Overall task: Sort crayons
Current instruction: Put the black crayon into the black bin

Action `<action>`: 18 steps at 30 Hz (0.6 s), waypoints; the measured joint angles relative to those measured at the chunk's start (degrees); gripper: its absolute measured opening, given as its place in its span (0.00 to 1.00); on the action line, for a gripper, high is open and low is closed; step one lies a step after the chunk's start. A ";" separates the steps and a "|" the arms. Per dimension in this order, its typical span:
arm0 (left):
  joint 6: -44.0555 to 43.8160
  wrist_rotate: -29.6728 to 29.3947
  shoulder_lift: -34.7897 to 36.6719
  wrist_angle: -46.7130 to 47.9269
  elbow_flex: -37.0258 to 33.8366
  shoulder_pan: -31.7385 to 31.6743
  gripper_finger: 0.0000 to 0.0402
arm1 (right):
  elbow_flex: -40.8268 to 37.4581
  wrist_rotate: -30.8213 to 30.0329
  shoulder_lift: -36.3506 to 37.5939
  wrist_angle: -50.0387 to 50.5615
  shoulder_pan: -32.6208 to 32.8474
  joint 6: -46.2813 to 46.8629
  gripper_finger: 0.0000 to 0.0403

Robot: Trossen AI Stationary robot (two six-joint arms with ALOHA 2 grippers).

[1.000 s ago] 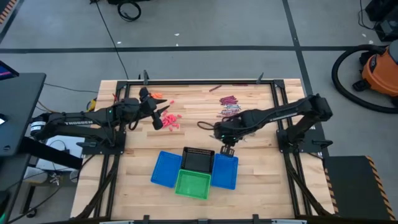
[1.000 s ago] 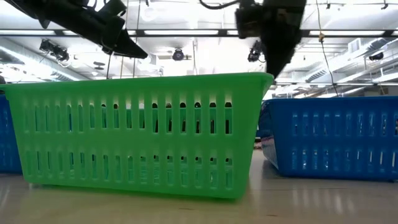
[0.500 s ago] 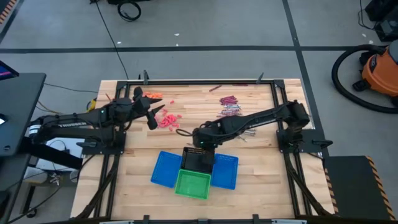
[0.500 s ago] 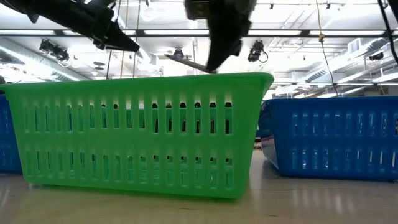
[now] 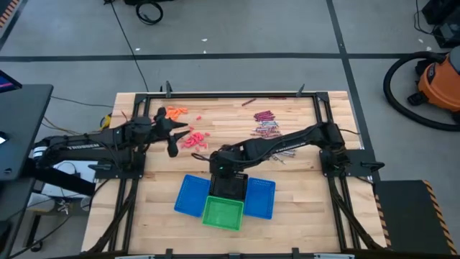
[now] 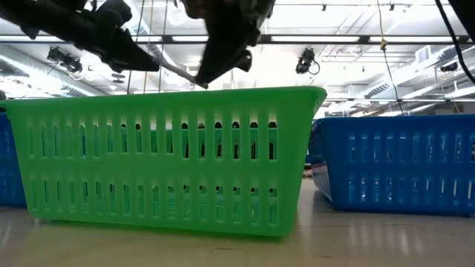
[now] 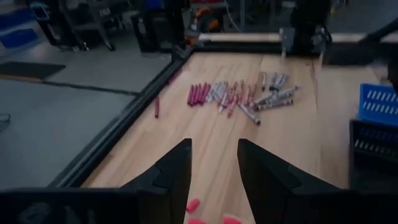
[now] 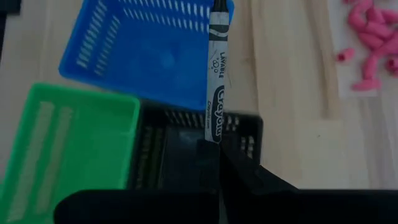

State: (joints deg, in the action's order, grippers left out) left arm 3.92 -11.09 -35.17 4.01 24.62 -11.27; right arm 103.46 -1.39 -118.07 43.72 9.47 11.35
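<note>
Over the black basket (image 5: 230, 184), seen from above, the right gripper (image 5: 219, 167) should go on to the left blue basket before letting go. At table height, its crayon (image 6: 177, 71) juts out tilted. The left gripper (image 7: 212, 163) hangs spread and empty near pink bits (image 7: 193, 204). Right wrist: fingers (image 8: 239, 177) clench a silvery-grey, black-lettered crayon (image 8: 216, 81).

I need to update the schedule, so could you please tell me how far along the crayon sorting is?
Barely started: none of the baskets visibly holds a crayon yet. In hand: the right gripper holds one grey crayon above the black basket. The left gripper hovers open over the pink pile. Left: that pile, the orange pile and the maroon and grey pile.
</note>
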 joint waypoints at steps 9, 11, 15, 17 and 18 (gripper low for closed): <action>-0.91 -0.01 4.78 -1.35 -0.77 0.12 0.35 | -0.04 1.48 -4.36 -8.06 0.04 -2.07 0.03; -0.91 0.00 5.71 0.16 -0.81 0.47 0.35 | -0.04 1.49 -4.99 -8.56 0.04 -2.14 0.03; -0.91 0.04 6.03 1.07 -0.81 1.30 0.35 | -0.07 1.66 -6.14 -8.89 0.10 -2.11 0.03; -0.89 0.04 5.98 0.72 -0.81 1.66 0.35 | -0.04 1.62 -6.49 -9.32 0.15 -1.65 0.03; -0.90 0.04 5.98 0.86 -0.81 1.80 0.35 | -0.04 1.82 -6.55 -8.00 0.16 -1.58 0.03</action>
State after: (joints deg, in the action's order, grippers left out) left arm 3.01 -11.05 -29.19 4.88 23.81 -9.46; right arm 103.42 0.44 -124.62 35.72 9.64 9.77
